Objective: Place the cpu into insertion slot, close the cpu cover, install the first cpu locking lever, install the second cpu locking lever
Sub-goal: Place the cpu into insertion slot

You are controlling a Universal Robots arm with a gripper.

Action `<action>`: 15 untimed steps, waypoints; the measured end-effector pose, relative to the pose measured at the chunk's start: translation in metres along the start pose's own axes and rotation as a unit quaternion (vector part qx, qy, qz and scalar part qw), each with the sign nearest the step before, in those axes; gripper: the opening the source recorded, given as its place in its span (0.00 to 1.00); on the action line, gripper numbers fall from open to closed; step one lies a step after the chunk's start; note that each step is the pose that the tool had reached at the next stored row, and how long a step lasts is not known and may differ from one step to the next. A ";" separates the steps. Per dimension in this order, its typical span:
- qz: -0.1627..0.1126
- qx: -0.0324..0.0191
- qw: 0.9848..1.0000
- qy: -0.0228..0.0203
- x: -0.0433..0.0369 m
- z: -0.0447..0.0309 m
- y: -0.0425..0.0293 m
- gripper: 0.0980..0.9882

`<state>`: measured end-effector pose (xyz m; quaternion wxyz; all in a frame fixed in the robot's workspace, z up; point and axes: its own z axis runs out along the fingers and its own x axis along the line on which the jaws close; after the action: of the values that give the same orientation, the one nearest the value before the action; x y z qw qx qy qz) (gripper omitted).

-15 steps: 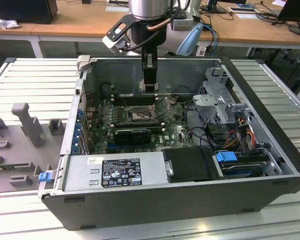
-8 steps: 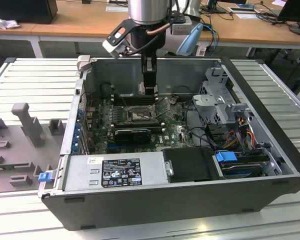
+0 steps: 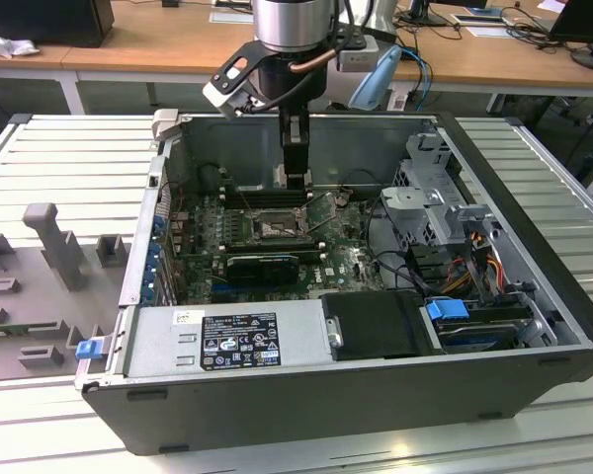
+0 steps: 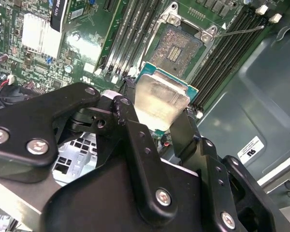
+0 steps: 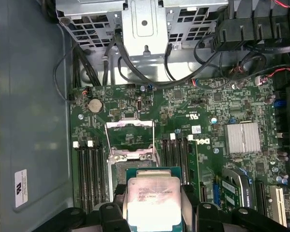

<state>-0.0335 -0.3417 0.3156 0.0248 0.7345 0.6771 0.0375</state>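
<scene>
Hand (image 4: 157,123) gripping cpu (image 4: 160,99) by edges | insertion slot (image 4: 176,48) uncovered | white label (image 5: 20,187) on case wall (image 5: 34,96), unreadable

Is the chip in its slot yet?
Out. The gripper holds the cpu above the board; the slot lies bare.

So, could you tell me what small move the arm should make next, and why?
Probably carry the cpu across until it hangs squarely over the insertion slot: the gripper grips it, the cpu cover stands open, and the bare slot lies off to one side.
</scene>
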 end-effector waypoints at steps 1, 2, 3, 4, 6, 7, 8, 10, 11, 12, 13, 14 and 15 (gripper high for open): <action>0.000 0.000 1.000 0.000 0.0000 0.0004 0.0000 0.49; 0.000 0.000 1.000 0.000 0.0000 0.0006 0.0000 0.49; 0.000 0.000 1.000 0.000 0.0000 0.0009 -0.0001 0.49; 0.000 0.000 1.000 0.000 0.0000 0.0012 -0.0001 0.49; 0.000 0.000 1.000 0.000 0.0000 0.0019 -0.0002 0.49; 0.000 0.000 1.000 0.000 0.0000 0.0024 -0.0002 0.49; 0.000 0.000 1.000 0.000 -0.0001 0.0027 -0.0002 0.49; 0.000 0.000 1.000 0.000 -0.0001 0.0034 -0.0005 0.49; 0.000 0.000 1.000 0.000 -0.0001 0.0037 -0.0007 0.49; 0.000 0.000 1.000 0.000 -0.0001 0.0040 -0.0010 0.49; 0.000 0.000 1.000 0.000 -0.0001 0.0043 -0.0012 0.49; 0.000 0.000 1.000 0.000 0.0000 0.0047 -0.0016 0.49; 0.000 0.000 1.000 0.000 0.0001 0.0050 -0.0020 0.49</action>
<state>-0.0350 -0.3413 0.3104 0.0248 0.7343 0.6773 0.0375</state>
